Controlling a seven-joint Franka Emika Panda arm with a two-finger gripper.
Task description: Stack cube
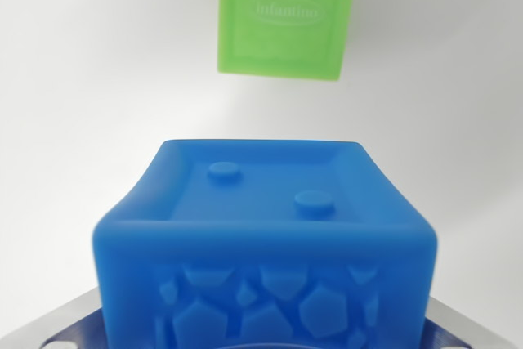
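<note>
— Where's the blue cube (265, 243)?

— Filling the lower half of the wrist view, close to the camera, two round studs on its recessed top face, raised shapes on its front side.

— And the green cube (284, 15)?

— Farther up, apart, on the white table (73, 79).

— The gripper?

— Only metal corners show beneath the blue cube; I can't tell whether it's pinching.

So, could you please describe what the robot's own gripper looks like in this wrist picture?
Very little of the gripper shows. Only pale grey, metallic-looking parts appear at the bottom corners of the wrist view, one on its left with a rounded dark cut-out, one on its right. No cables or markings are visible; the soft blue embossed cube hides the rest.
</note>
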